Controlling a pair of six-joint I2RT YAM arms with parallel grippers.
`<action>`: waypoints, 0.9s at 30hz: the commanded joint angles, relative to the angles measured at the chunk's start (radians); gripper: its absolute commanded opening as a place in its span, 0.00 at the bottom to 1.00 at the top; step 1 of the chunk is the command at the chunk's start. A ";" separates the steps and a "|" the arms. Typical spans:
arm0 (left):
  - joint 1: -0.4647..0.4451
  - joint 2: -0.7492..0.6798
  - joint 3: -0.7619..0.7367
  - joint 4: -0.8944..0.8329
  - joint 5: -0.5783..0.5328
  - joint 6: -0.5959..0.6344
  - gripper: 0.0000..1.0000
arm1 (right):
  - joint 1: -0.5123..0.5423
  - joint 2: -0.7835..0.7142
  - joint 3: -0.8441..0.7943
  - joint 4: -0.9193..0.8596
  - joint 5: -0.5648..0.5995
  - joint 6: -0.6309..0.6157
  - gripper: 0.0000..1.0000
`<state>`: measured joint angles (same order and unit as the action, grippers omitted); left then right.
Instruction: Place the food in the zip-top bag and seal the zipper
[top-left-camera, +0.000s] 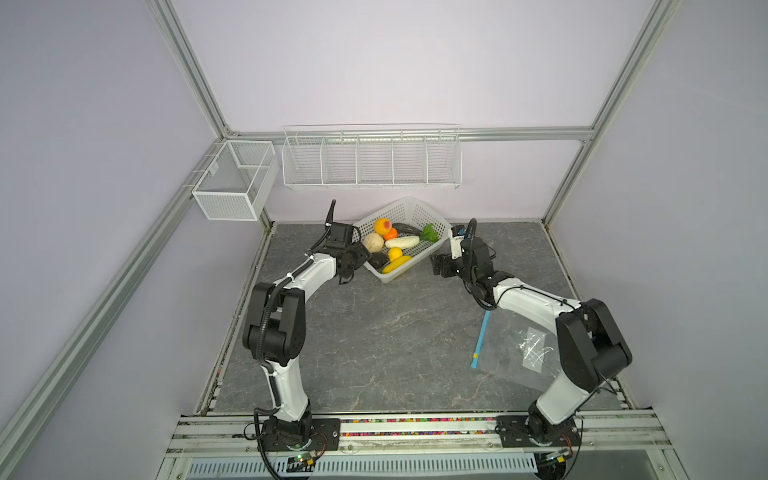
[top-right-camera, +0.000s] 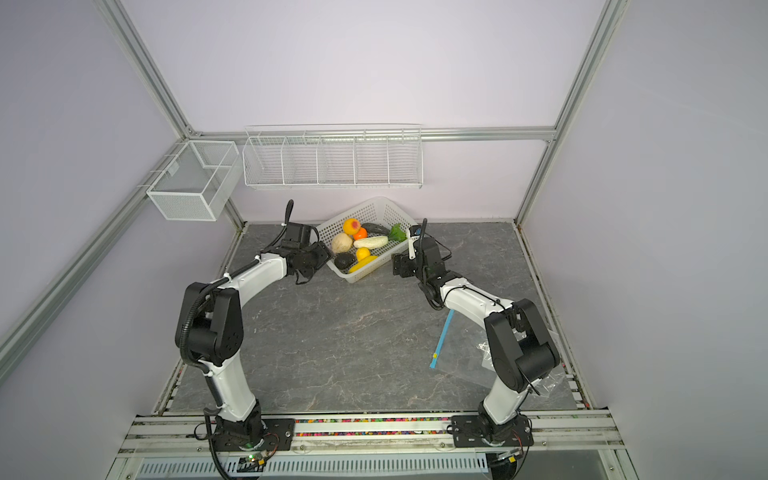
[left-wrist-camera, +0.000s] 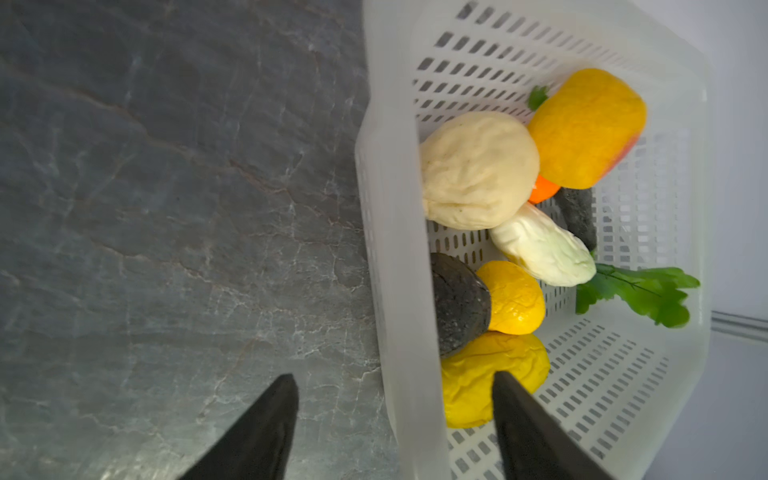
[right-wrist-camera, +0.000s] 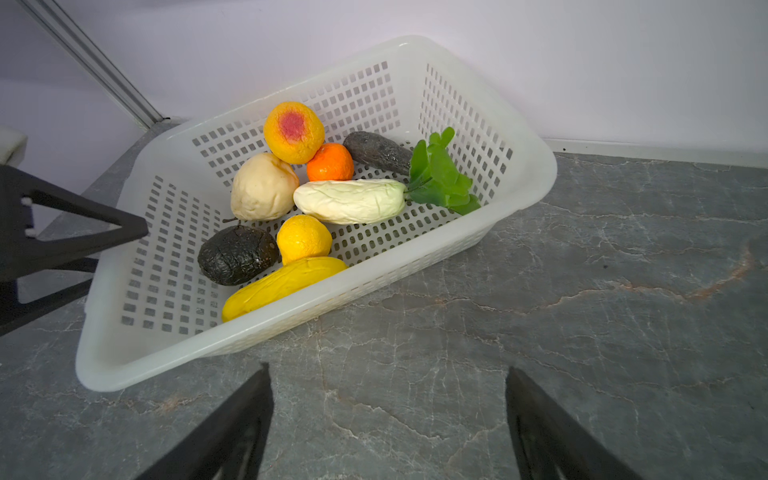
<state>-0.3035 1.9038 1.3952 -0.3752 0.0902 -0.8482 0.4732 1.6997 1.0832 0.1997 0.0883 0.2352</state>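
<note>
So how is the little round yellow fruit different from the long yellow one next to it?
The round yellow fruit is ball-shaped; the long yellow one is stretched out and gently curved. The long yellow one lies against the white basket wall; the round yellow fruit sits further in. Both are yellow, wrinkly and inside the basket.

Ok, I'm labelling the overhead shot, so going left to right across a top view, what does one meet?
White mesh wall box → white perforated plastic basket → light-blue zipper strip → clear crinkly zip-top bag.
</note>
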 joint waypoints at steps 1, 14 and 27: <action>-0.004 0.007 0.028 -0.040 -0.001 0.000 0.59 | 0.006 0.018 0.017 -0.013 -0.004 -0.001 0.88; -0.002 -0.033 0.015 -0.081 -0.038 0.077 0.27 | -0.001 -0.039 0.047 -0.131 0.104 0.055 0.88; 0.047 -0.179 -0.118 -0.115 0.039 0.233 0.18 | -0.120 0.001 0.173 -0.272 -0.154 0.210 0.90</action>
<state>-0.2661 1.7779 1.3087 -0.4568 0.1047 -0.6907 0.3809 1.6932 1.2198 -0.0437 0.0555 0.3794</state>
